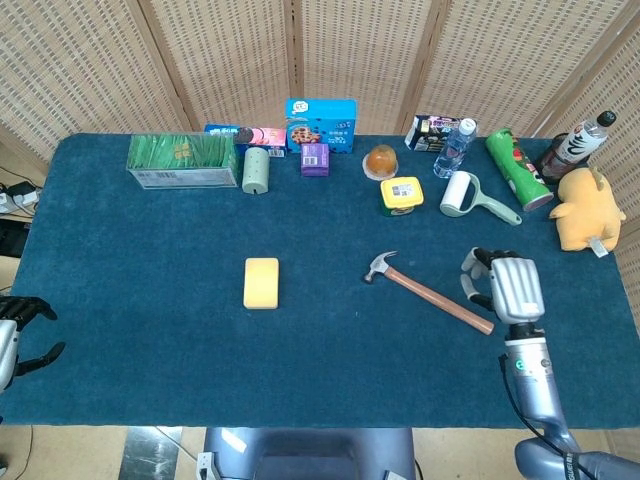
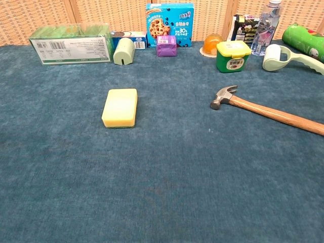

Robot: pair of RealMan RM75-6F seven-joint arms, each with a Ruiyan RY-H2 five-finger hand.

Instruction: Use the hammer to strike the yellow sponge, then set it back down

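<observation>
I see the hammer (image 1: 429,291) lying flat on the table (image 1: 150,300), head toward the yellow sponge (image 1: 261,282) but well apart from it. I judge the put-down step is finished; nothing more is needed except to keep clear. My right hand (image 1: 505,288) is just beside the handle end, empty, fingers loosely apart. My left hand (image 1: 18,335) waits at the table's edge, open, holding nothing.

A wooden-handled hammer (image 1: 427,289) lies flat right of centre, steel head leftward; the yellow sponge (image 1: 261,282) lies flat, well left.
</observation>
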